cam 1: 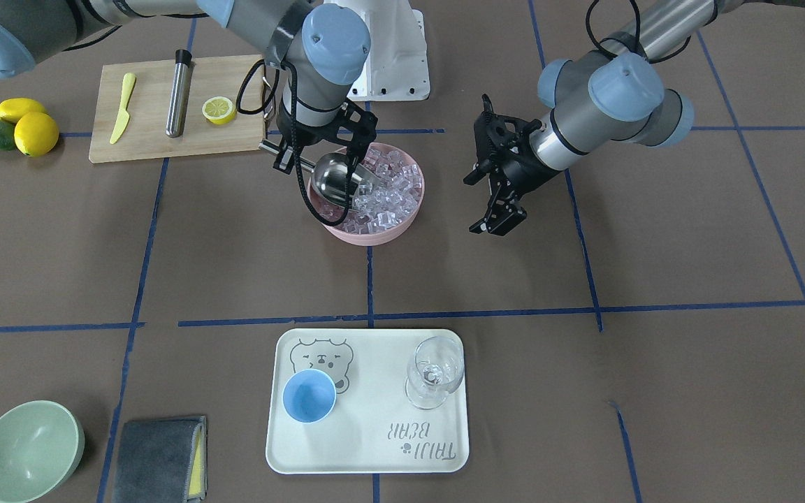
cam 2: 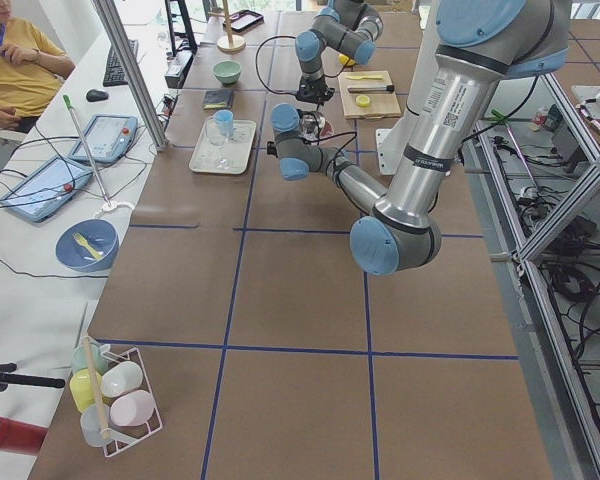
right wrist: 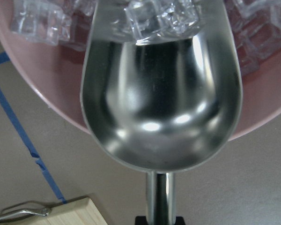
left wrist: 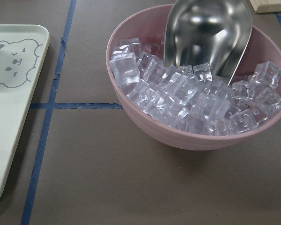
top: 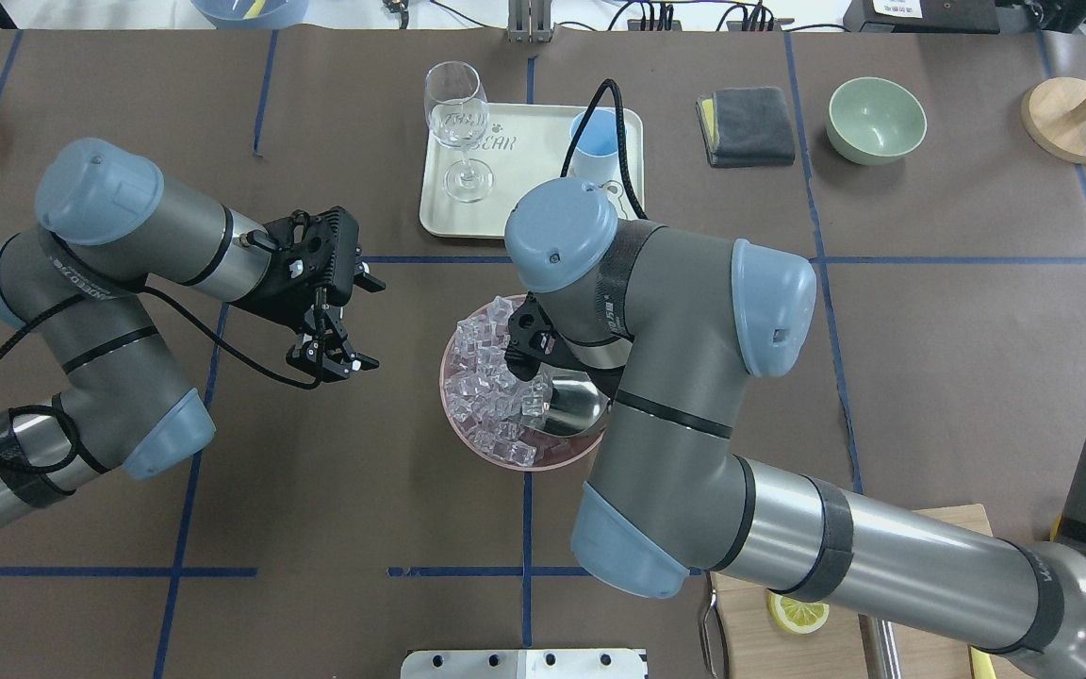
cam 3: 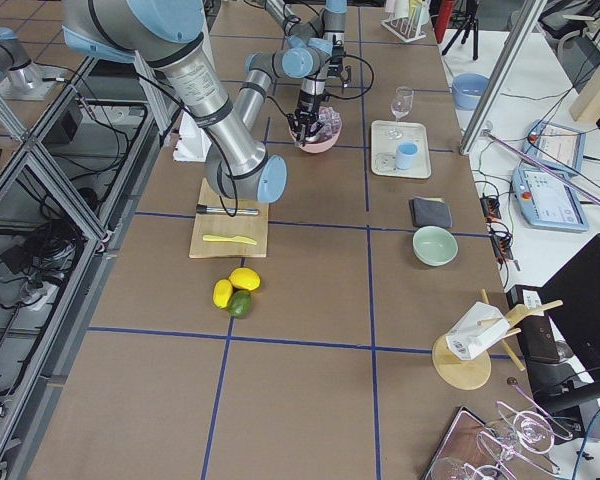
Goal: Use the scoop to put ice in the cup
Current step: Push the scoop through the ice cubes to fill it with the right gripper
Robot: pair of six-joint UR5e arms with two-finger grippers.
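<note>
Steel scoop (cam 1: 338, 183), clamped in the right claw (cam 1: 282, 155), is dug into ice (cam 1: 392, 195) in the pink bowl (cam 1: 374, 236); cubes may be spilled if it is tilted before the cup (cam 1: 309, 396), well apart, is reached. The left claw (cam 1: 490, 202) is held apart.

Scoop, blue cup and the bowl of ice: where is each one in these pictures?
scoop (cam 1: 336, 183), front-facing view, inside its shiny trough.
cup (cam 1: 309, 396), front-facing view, its blue inner floor.
pink bowl (left wrist: 136, 121), left wrist view, its outer wall.
</note>
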